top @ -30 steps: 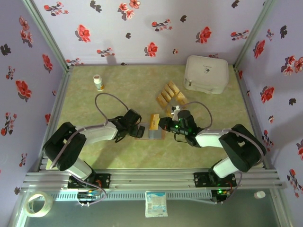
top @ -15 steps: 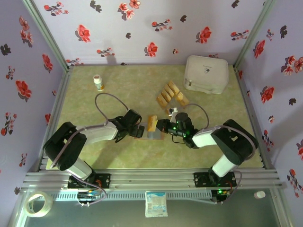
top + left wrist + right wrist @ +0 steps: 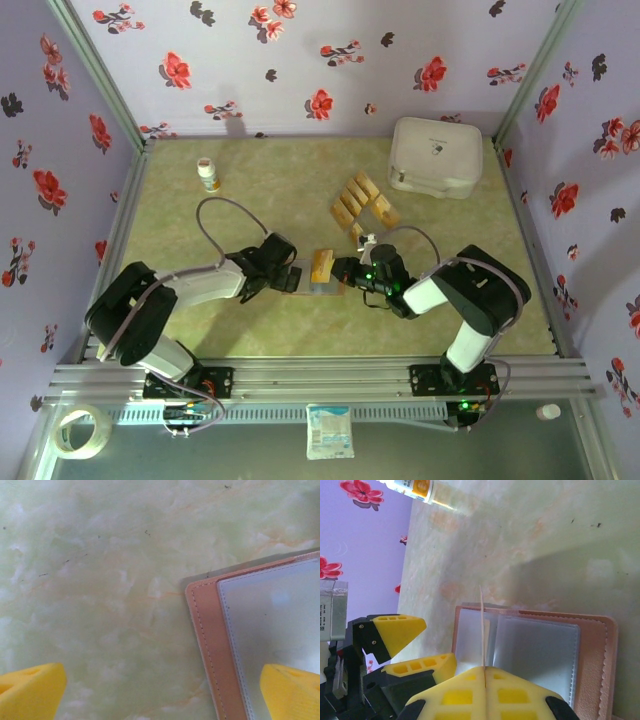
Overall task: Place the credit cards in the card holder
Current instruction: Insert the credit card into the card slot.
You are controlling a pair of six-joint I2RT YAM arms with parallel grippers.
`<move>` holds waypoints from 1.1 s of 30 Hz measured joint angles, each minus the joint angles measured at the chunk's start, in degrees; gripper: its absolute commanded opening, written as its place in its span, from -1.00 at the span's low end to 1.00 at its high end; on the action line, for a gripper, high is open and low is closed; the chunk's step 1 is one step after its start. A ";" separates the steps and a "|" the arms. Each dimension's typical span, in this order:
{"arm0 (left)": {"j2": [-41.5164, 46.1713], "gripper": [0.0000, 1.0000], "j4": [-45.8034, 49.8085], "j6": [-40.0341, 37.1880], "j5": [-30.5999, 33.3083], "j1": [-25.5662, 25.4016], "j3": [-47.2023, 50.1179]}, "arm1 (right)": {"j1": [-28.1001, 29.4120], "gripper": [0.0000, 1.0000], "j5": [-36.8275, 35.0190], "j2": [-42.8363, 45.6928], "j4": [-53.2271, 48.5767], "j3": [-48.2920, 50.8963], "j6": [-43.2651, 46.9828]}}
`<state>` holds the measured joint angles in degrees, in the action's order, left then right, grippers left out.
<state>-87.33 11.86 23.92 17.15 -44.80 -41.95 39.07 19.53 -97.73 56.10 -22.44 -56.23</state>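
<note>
Thin card (image 3: 481, 630), stitched glossy card holder (image 3: 597, 670)

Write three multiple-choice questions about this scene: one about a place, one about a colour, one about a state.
1. Where is the white box? A far right; B far left; C near edge.
2. What colour are the left gripper's fingers? A black; B yellow; C red.
3. The right gripper is: A open; B shut on a credit card; C shut on nothing.
Answers: 1 A, the top view shows it there; 2 B, both show yellow; 3 B, it pinches the card edge-on above the open card holder.
</note>
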 measured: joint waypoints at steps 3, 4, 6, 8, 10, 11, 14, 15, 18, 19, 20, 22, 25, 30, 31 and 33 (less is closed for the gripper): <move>0.28 0.99 0.04 0.11 0.28 0.00 0.02 | 0.00 -1.00 0.00 -0.50 1.25 0.00 -0.42; 0.35 0.99 0.09 0.11 0.31 0.00 0.07 | 0.00 -1.00 0.00 -0.66 1.60 0.00 -0.66; 0.55 0.99 0.17 0.11 0.33 0.00 0.20 | 0.04 -1.00 0.00 -0.90 2.34 0.00 -1.03; 0.74 0.99 0.24 0.11 0.46 0.00 0.59 | 0.22 -1.00 0.00 -1.01 2.84 0.00 -1.22; 0.74 0.99 0.28 0.13 0.50 0.00 0.92 | 0.33 -1.00 0.02 -1.14 3.17 0.00 -1.33; 0.74 0.99 0.28 0.13 0.52 0.00 1.09 | 0.33 -1.00 0.00 -1.27 3.32 0.00 -1.42; 0.81 0.99 0.17 0.33 0.72 0.00 1.55 | 0.37 -1.00 0.00 -1.68 3.74 0.00 -1.46; 0.87 0.99 0.20 0.50 0.76 0.00 1.66 | 0.37 -1.00 0.00 -1.90 3.96 0.00 -1.46; 1.16 0.99 0.11 0.92 0.87 0.00 1.95 | 0.37 -1.00 0.00 -2.71 4.20 0.00 -1.49; 1.22 0.99 0.00 1.01 0.87 0.00 2.03 | 0.37 -1.00 0.00 -3.08 4.48 0.00 -1.51; 1.27 0.99 -0.11 1.03 0.87 0.00 2.14 | 0.37 -1.00 0.00 -3.41 4.81 0.00 -1.70; 1.44 0.99 -0.31 1.18 0.87 0.00 2.43 | 0.37 -1.00 0.02 -3.98 5.68 0.00 -2.16; 1.57 0.99 -0.57 1.20 0.87 0.00 2.64 | 0.37 -1.00 0.00 -4.59 6.86 0.00 -2.80; 1.60 0.99 -0.68 1.20 0.90 0.00 2.71 | 0.44 -1.00 0.02 -6.12 8.70 0.00 -3.45; 1.60 0.99 -0.68 1.20 0.87 0.00 2.71 | 0.50 -1.00 0.02 -6.34 8.90 0.00 -3.63; 1.60 0.99 -0.68 1.20 0.87 0.00 2.71 | 0.70 -1.00 0.04 -6.64 9.27 0.00 -3.85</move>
<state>-85.73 11.18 25.12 18.02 -44.80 -39.24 39.77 19.57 -104.38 65.36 -22.44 -60.07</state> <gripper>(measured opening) 0.997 0.040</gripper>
